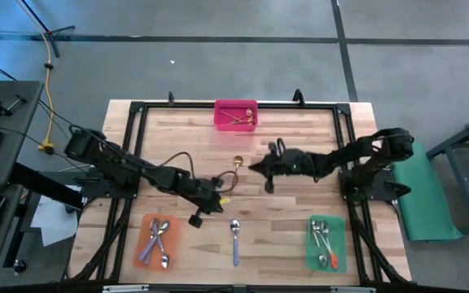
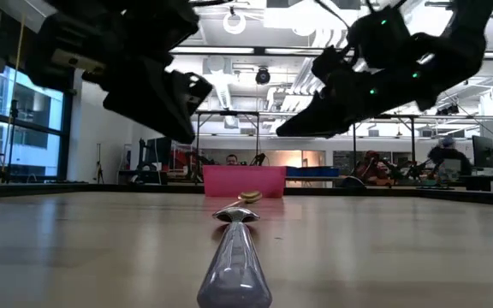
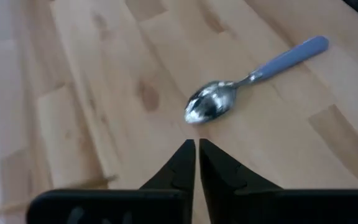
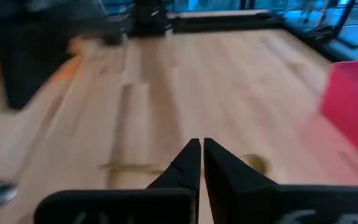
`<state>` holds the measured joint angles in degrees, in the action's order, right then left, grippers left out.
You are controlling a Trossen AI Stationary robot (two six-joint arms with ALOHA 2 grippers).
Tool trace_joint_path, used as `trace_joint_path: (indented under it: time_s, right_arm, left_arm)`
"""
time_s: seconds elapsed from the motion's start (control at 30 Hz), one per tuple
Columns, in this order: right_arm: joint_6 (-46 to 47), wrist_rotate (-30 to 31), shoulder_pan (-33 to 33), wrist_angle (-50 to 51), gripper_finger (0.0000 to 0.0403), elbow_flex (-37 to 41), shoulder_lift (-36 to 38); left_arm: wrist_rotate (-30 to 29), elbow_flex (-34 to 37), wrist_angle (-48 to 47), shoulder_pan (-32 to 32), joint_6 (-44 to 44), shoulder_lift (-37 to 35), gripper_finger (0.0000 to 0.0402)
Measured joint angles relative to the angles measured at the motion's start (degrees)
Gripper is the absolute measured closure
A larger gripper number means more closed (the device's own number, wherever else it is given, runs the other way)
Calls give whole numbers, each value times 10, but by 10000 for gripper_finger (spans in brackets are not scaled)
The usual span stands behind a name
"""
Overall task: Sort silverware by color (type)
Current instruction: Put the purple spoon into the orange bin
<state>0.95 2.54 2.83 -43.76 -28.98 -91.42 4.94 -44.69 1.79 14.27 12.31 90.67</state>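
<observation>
Blue-handled spoon (image 3: 247, 90), pink tray (image 1: 235, 115)

Both arms are dark, jointed units with black cabling along the links. Left hand (image 3: 196, 155) and right hand (image 4: 201, 155) each end in two black tapered fingers. Green indicator lights show on the right arm (image 2: 400, 60).

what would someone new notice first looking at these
Both arms meet over the table's middle, the left gripper and right gripper both shut and empty, flanking a gold spoon. A blue-handled spoon lies alone near the front edge, between the orange tray and green tray, with the pink bin at the back.
</observation>
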Motion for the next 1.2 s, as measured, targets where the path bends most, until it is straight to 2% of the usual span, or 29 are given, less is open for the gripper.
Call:
trace_joint_path:
  time_s: [0.3,0.43,0.6,0.83,0.93,1.2]
  right_arm:
    - [-29,-78,101,-62,402,2,0]
    - [-26,-99,124,-65,402,2,0]
    - [-29,-101,133,-66,402,2,0]
    - [-24,-101,133,-54,403,4,-2]
    - [-11,-101,132,-50,403,3,-2]
    - [-10,-101,125,-51,403,4,-2]
  left_arm:
    - [53,-128,-90,16,55,94,309]
    - [71,-167,-103,23,99,142,274]
    - [68,-216,-102,37,144,200,251]
    - [63,-246,-108,55,181,252,252]
    - [41,-248,-110,61,193,259,258]
    - [31,-250,-162,55,179,261,297]
